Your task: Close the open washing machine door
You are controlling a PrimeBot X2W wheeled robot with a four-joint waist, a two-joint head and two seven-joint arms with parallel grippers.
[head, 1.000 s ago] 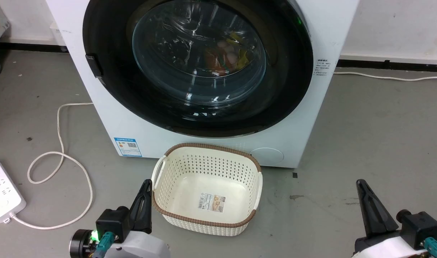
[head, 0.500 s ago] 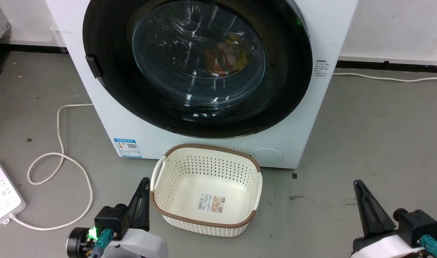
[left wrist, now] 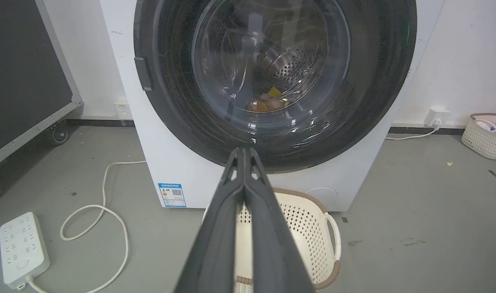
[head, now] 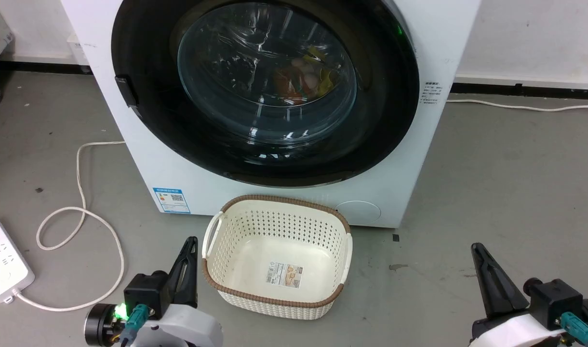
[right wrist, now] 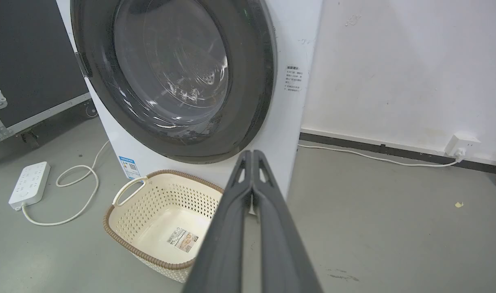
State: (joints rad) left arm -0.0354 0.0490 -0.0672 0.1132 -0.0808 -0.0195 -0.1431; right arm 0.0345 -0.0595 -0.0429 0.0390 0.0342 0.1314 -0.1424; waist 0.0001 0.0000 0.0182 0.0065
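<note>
one washing machine (head: 168,168) stood at the far side of the grey floor, with one washing machine door (head: 380,111) on its front. there were two baskets: a cream perforated basket (head: 274,219) on the floor just in front of the machine, and a second pale basket (left wrist: 486,142) far off to the right by the wall. one white power strip (head: 2,262) lay at the left, its looped cable (head: 65,208) curling beside the machine. a second cable (head: 515,103) ran along the wall at the right.

two grippers were low and near, well apart from the machine. the left gripper (head: 191,241) sat just left of the cream basket, fingers pointing up and away toward the machine. the right gripper (head: 476,246) sat out to the right over bare floor, pointing the same way. in each wrist view the two dark fingers lay pressed together along their length, gripping nothing.

the door was round, so it had no long axis to speak of. its glossy black rim and bulging glass stood upright and faced the near side, toward the robot. a small dark tab (head: 125,91) sat on its left edge. the door appeared to lie flat against the machine's front, though whether it had latched i couldn't tell. through the glass some coloured items (head: 303,79) showed in the drum.
</note>
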